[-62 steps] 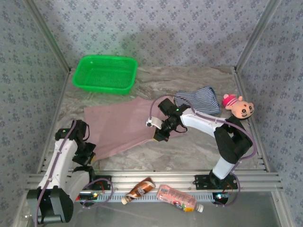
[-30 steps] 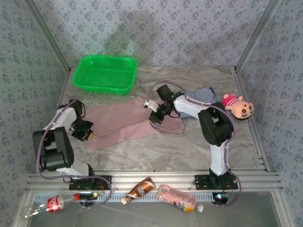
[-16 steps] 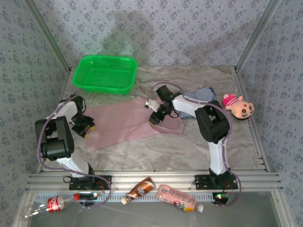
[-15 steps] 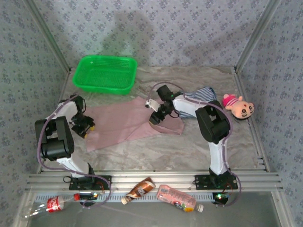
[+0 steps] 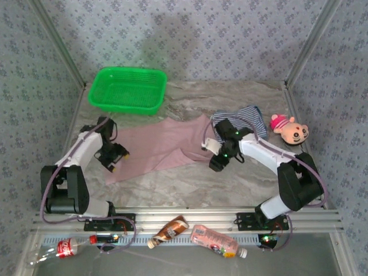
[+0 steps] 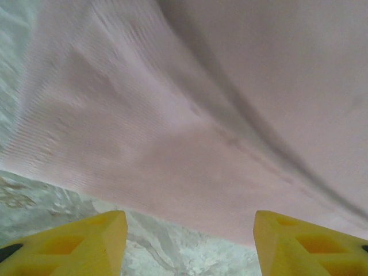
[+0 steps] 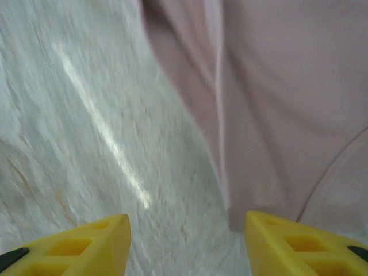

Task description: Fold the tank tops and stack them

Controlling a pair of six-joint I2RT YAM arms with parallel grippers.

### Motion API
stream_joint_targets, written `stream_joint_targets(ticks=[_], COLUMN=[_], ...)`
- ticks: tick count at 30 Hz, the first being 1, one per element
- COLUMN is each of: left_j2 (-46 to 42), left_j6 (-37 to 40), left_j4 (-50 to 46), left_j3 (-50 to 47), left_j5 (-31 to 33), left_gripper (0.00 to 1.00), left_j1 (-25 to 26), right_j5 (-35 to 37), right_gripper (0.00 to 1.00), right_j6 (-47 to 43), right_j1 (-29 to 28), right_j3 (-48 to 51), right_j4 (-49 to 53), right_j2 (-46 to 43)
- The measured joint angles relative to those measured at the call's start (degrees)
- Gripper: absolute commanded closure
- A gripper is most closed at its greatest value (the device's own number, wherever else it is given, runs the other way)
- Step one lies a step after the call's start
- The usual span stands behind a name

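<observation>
A dusty pink fabric tank top (image 5: pixel 158 146) lies spread mid-worktop (image 5: pixel 190 190), with a navy-and-white striped fabric top (image 5: pixel 248 117) folded near the far right corner. The left fingers (image 6: pixel 75 241) and right fingers (image 7: pixel 80 241) are spread apart, gripping nothing, at the pink top's edges. A green plastic mesh basket (image 5: pixel 127 90) sits at the far left corner, and the labels on the plastic drink bottles (image 5: pixel 214 241) by the near edge are too small to read.

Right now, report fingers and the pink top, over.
Left fingers open, at left end of dusty pink fabric tank top. Right fingers open, at its right end. Top lying on table, nothing on it.

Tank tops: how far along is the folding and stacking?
Done: pink tank top looks folded over once. In hand: nothing; left end effector and right end effector hover open at its edges. Remaining: finish it, stack it with the folded striped tank top.
</observation>
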State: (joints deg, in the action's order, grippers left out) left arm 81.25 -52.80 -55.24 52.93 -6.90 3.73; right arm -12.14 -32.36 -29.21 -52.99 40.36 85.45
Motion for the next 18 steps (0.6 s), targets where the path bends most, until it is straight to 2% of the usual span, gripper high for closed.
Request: stream_joint_targets(ticks=[4,10,12,16,18], left_j2=[1.29,2.47,2.84,3.43,3.78], left_j6=[-1.79,-2.34,-2.14,-1.51,-1.05], left_j4=[0.96,3.30,3.80,4.50,4.50], left_j3=[-2.10,-4.48,-5.42,-7.56,-7.89], left_j5=[-1.49,-1.68,-1.68,-1.62,-1.42], left_gripper=[0.40,0.40,0.40,0.40,0.40], left_j1=[3.23,3.78,3.78,3.67,3.48], right_j5=[4.39,11.85,13.57,15.65,16.09], right_gripper=[0.43,0.45,0.50,0.72,0.79], right_j6=[-4.68,-9.14,-9.90,-11.15,-11.39], right_j1=[0.11,0.00,-0.17,-0.46,-0.44], right_j3=[4.50,7.87,7.87,7.85,7.82], right_j4=[-1.68,-9.99,-12.87,-17.14,-18.18], right_j2=[-0.39,-0.13,0.48,2.05,2.51])
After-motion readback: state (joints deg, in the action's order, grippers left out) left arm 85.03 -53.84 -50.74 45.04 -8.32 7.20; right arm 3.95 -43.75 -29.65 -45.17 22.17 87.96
